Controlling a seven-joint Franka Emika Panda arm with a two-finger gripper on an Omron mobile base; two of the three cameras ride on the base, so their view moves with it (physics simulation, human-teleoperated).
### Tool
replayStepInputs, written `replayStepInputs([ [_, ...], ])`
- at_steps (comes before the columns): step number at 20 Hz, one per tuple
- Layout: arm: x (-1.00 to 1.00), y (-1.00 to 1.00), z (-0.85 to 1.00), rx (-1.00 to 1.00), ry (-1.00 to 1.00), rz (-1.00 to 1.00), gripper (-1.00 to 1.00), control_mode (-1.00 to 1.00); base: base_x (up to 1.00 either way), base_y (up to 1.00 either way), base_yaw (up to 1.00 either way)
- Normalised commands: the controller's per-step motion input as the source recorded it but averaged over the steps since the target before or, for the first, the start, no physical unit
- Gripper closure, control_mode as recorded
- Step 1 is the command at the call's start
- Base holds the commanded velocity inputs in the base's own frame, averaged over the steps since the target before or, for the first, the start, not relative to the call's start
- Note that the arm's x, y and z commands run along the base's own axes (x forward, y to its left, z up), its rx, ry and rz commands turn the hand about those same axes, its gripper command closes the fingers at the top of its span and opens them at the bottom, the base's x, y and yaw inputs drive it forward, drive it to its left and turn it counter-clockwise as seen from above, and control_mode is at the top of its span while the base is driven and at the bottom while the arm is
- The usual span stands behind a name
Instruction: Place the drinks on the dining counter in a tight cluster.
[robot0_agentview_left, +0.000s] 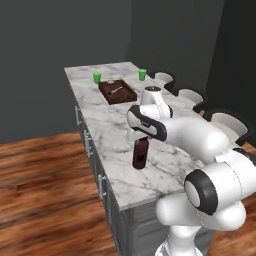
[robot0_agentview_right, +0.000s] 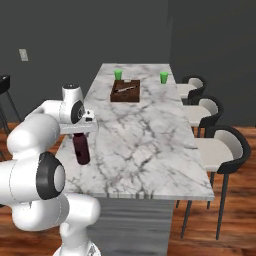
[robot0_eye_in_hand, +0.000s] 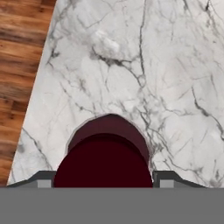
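I am reaching for the maroon bottle (robot0_agentview_left: 140, 153) with the hand (robot0_eye_in_hand: 103, 183), whose two fingers (robot0_eye_in_hand: 43, 180) are sitting on either side of the bottle's cap, still open. From the side views the bottle is upright under the hand at the near end of the worktop (robot0_agentview_right: 145, 135), close to its left edge; I cannot tell whether its base is touching the marble or floating just above it. So I am judging this as the reaching step for the first of the drinks.

Farther along the worktop a brown tray (robot0_agentview_right: 125, 91) is lying between two small green cups (robot0_agentview_right: 118, 74), well apart from the bottle, so nothing is crowding the spot below.

Next I am expecting to lower the open hand straight down around the bottle, then close the fingers and lift it clear without tipping it, choosing a spot inboard of the edge where the other drinks can gather around it.
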Motion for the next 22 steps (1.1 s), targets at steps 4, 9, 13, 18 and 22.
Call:
replayStepInputs([
  [4, 0.0, 0.0, 0.0, 0.0, 0.0, 0.0, -1.0, -1.0, 0.0, 0.0, 0.0],
  [9, 0.0, 0.0, 0.0, 0.0, 0.0, 0.0, -1.0, -1.0, 0.0, 0.0, 0.0],
  [13, -0.06, 0.0, 0.03, 0.0, 0.0, 0.0, -1.0, -1.0, 0.0, 0.0, 0.0],
  [18, -0.44, 0.0, 0.12, 0.0, -0.01, 0.0, -1.0, -1.0, 0.0, 0.0, 0.0],
  [22, -0.92, 0.0, 0.14, 0.02, -0.04, 0.0, -1.0, -1.0, 0.0, 0.0, 0.0],
])
